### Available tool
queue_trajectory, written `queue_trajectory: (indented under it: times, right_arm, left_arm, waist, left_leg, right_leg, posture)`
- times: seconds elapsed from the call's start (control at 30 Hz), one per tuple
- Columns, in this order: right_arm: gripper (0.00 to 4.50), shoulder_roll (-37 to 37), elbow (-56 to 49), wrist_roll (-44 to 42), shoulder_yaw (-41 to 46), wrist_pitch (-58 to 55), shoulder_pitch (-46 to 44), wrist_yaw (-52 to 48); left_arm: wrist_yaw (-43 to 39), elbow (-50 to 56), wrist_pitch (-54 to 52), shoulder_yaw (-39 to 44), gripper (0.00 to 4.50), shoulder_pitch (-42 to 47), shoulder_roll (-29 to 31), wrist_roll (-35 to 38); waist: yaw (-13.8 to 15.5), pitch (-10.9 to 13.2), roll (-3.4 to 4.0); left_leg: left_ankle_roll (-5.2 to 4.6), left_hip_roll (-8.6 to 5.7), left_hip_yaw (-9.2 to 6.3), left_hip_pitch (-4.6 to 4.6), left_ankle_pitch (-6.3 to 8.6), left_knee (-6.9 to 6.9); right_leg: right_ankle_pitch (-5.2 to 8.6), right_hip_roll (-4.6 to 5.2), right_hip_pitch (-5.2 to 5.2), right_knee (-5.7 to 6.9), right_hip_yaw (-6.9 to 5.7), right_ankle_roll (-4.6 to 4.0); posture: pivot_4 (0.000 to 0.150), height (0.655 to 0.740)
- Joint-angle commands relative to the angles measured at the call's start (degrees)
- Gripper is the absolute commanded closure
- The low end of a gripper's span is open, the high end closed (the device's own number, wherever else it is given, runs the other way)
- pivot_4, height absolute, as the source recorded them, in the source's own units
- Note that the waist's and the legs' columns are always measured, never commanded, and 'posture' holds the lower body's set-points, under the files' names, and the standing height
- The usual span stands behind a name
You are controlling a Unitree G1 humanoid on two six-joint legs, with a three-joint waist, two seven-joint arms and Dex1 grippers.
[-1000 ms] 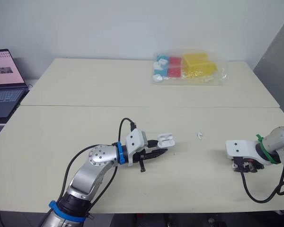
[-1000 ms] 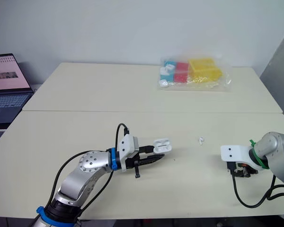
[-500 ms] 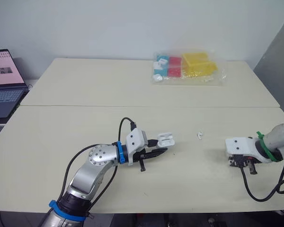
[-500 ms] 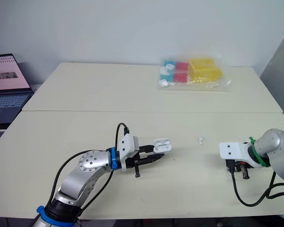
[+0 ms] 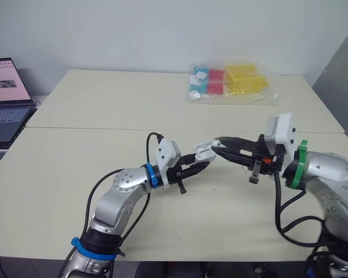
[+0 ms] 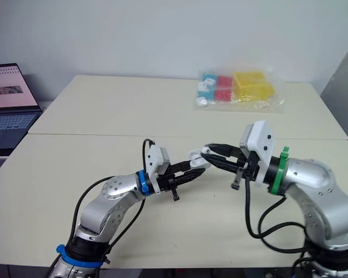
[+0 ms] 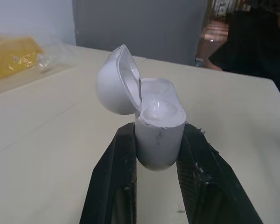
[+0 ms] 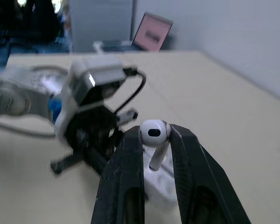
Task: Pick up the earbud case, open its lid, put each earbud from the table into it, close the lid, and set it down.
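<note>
left pincer [image 7: 159, 140] is clamped on the white case [image 7: 157, 119], its lid [image 7: 115, 84] flipped open. right pincer [image 8: 155, 140] is clamped on an earbud [image 8: 152, 131], held just beside the case.

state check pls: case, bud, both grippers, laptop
earbud case: lid open, held above the table.
earbud: pinched between fingers, close to the case, not yet in it.
left gripper: shut on the earbud case.
right gripper: shut on the earbud.
laptop: open, screen lit.
</note>
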State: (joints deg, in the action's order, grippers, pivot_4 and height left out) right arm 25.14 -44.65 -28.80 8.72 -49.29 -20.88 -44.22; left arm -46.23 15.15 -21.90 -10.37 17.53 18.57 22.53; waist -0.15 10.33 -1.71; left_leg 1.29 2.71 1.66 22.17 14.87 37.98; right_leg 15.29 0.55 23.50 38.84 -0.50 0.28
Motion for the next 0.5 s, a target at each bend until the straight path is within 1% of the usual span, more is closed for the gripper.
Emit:
queue_trajectory:
  times: [0.03,0.07,0.23,0.5]
  right_arm:
    - [4.06,-3.43,-1.49,0.37,-0.88,2.22,0.20,7.76]
    - [4.06,-4.45,-1.24,0.58,-1.11,2.85,0.32,9.46]
    - [4.06,-4.14,0.92,3.79,-5.57,7.93,2.78,11.65]
    - [4.06,-2.47,4.84,8.09,-9.32,16.00,4.73,12.61]
  left_arm:
    - [0.92,1.69,-0.13,1.66,3.71,0.97,-0.51,1.61]
    - [1.08,1.68,-0.22,1.83,3.71,1.08,-0.57,1.84]
    - [0.70,0.75,0.25,2.23,3.71,2.10,-0.38,1.83]
    - [0.62,0.71,-0.03,2.36,3.71,2.77,-0.58,2.42]
  waist:
    - [-0.01,0.00,0.00]
    - [-0.01,0.00,0.00]
    - [-0.01,0.00,0.00]
    - [-0.07,0.00,0.00]
  left_leg:
    - [0.00,-0.01,0.01,0.00,0.00,0.01]
    - [0.00,-0.01,0.01,-0.01,0.00,0.01]
    - [0.00,-0.05,-0.01,-0.02,0.00,0.01]
    - [-0.01,-0.03,-0.02,-0.02,0.00,0.00]
  right_leg:
    - [-0.01,0.02,0.00,0.01,0.01,0.01]
    - [-0.01,0.04,0.00,0.01,0.00,0.02]
    - [-0.01,0.00,0.00,0.01,-0.03,0.01]
    - [-0.01,-0.05,0.00,-0.01,-0.02,0.01]
  posture:
    - [0.150,0.7378]
    - [0.150,0.7378]
    - [0.150,0.7378]
    - [0.150,0.7378]
